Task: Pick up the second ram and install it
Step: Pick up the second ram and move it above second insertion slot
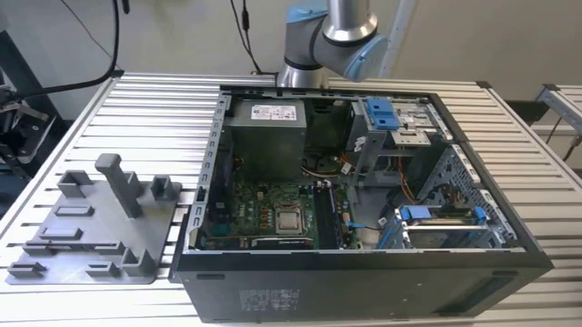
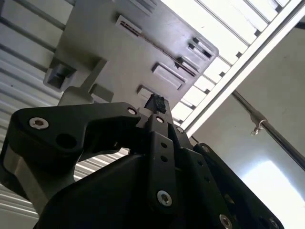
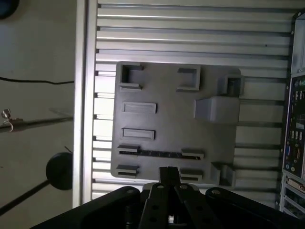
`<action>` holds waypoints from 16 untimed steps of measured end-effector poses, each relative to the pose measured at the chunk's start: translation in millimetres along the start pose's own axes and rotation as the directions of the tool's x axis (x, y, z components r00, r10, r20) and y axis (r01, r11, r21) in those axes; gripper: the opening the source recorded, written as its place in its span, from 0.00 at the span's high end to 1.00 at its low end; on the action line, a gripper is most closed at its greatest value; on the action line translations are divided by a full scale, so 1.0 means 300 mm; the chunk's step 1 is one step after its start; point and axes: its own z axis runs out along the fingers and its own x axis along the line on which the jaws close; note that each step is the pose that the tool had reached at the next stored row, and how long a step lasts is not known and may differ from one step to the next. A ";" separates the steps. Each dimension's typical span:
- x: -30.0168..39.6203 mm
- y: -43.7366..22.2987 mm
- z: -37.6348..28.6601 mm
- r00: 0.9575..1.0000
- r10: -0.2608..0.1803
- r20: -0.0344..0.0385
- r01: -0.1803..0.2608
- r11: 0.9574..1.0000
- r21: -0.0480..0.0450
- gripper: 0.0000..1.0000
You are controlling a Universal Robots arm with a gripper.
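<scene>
The second ram point(image 3: 159, 153) sits in a long slot of the grey tray point(image 3: 167, 119), which lies near a corner of the table point(image 1: 155, 102). Beside the tray, the open computer case point(image 1: 364, 289) holds the green motherboard point(image 1: 259, 204). The pincer point(image 3: 167, 172) hangs above the tray, seemingly pressed together and empty.

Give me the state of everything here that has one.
gripper: shut, holding nothing, clear of the grey tray.
second ram: lying in the tray's slot, not gripped.
computer case: open, its inside exposed.
</scene>
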 end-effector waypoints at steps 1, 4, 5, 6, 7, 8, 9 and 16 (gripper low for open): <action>0.000 0.000 0.000 1.000 0.000 0.000 0.000 1.000 0.000 0.89; 0.000 0.000 0.000 1.000 -0.001 0.000 0.001 1.000 0.000 0.89; 0.000 0.000 0.000 1.000 -0.001 0.000 0.001 1.000 0.000 0.89; 0.000 0.000 0.000 1.000 -0.002 0.000 0.002 1.000 0.000 0.89; 0.000 0.000 0.000 1.000 -0.005 0.000 0.005 1.000 0.000 0.89; 0.000 0.000 0.000 1.000 -0.011 0.000 0.011 1.000 0.000 0.89; 0.000 0.000 0.000 1.000 -0.020 0.000 0.020 1.000 0.001 0.89; 0.000 0.000 0.000 0.996 -0.087 -0.002 0.087 0.996 0.008 0.89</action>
